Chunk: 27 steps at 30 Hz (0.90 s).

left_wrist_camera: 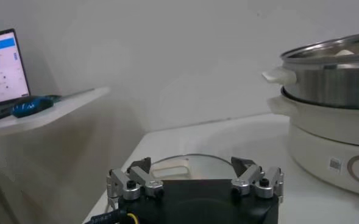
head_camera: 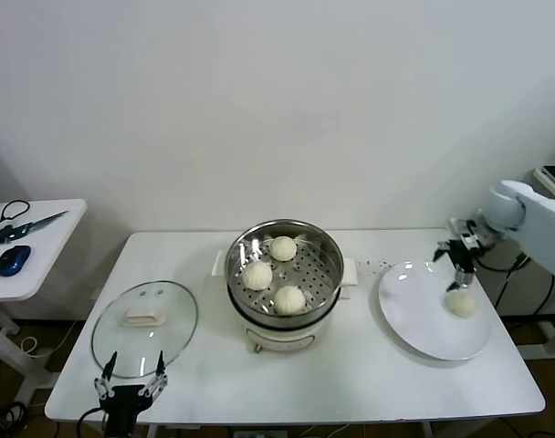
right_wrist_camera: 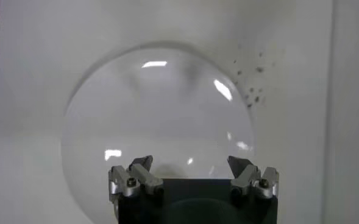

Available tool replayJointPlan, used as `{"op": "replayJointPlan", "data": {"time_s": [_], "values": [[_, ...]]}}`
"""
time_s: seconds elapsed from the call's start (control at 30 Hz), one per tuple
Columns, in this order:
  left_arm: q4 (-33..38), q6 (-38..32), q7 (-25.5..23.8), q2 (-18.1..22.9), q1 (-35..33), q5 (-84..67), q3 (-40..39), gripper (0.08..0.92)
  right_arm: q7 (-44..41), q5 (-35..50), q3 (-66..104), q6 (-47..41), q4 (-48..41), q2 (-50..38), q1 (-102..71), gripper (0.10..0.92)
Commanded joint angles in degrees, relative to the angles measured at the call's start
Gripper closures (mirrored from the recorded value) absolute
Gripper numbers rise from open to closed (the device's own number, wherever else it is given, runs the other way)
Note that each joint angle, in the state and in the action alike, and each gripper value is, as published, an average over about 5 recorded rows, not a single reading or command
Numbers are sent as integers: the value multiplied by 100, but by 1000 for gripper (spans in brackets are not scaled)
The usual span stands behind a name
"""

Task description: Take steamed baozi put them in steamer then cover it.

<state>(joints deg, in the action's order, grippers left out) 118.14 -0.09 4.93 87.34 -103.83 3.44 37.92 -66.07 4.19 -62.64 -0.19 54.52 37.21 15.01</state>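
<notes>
With three cream-white dough buns [head_camera: 275, 272] in shiny steel steamer [head_camera: 325, 251], right gripper [head_camera: 458, 262] spread wide, empty, above last bun [head_camera: 460, 303] on white plate [head_camera: 410, 319] — next: descend, pinch gently. Left gripper [head_camera: 130, 373] parked wide by glass lid [head_camera: 172, 336].

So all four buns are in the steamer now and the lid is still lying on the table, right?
Not quite. The head view shows three buns in the steamer; the fourth lies on the plate under the right gripper. The lid does lie on the table.

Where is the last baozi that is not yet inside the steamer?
In the head view, the baozi lies on the white plate at the table's right side, right of the steamer, just below the right tool.
</notes>
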Motion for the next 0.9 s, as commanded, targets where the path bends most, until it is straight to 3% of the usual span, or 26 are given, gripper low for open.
{"op": "replayJointPlan", "data": {"time_s": [0.03, 0.9], "values": [[-1, -5, 17, 27, -15, 48, -10, 177, -228, -1178, 1852, 322, -1167, 140, -1508, 203], [-112, -72, 118, 108, -23, 84, 3, 177, -187, -2036, 2463, 738, -2160, 910, -1628, 203]]}}
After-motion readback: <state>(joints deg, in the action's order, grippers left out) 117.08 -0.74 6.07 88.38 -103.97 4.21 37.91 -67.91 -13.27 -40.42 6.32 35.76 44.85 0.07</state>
